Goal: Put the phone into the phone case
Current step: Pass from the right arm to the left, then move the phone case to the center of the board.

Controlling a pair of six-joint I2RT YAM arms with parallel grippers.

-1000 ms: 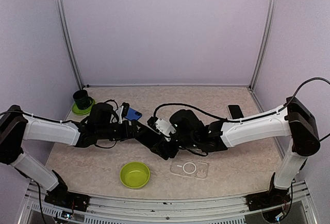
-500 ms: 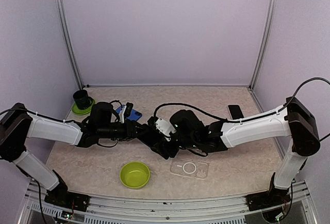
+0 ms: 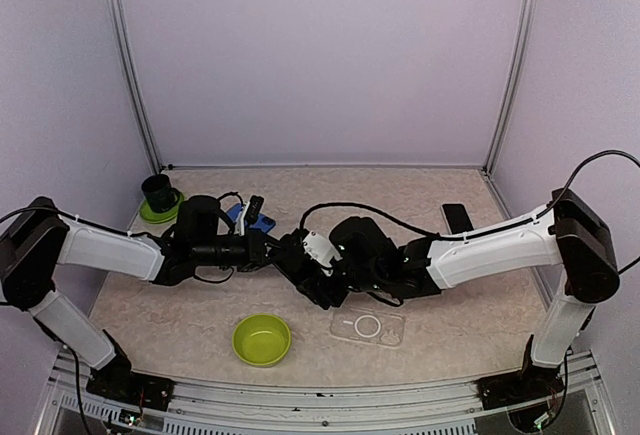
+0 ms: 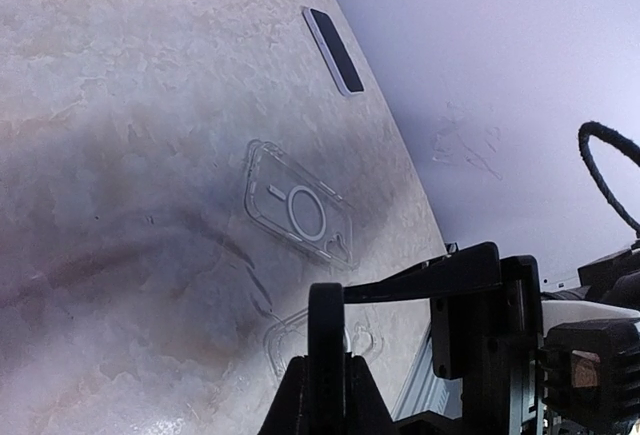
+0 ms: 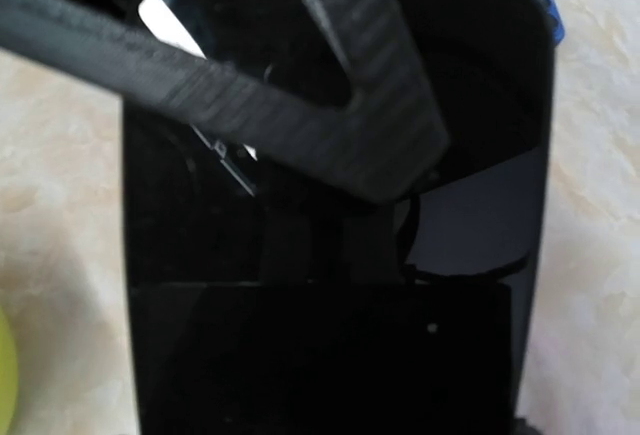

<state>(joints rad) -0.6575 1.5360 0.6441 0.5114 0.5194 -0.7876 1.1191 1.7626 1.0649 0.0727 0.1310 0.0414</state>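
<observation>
The clear phone case (image 3: 367, 328) lies flat on the tabletop (image 3: 420, 190), with a ring and a short stem marked in its back. Up and to the left of the case, raised off the tabletop, both arms stretch inward nearly level and meet at the phone (image 5: 330, 255). Its dark screen faces the right wrist camera. The left gripper (image 4: 327, 375) is clenched on the phone's thin edge. The right gripper (image 3: 308, 277) grasps the phone with its jaws wide.

phone (image 5: 330, 355) bottom cropped, screen detail blurred
</observation>
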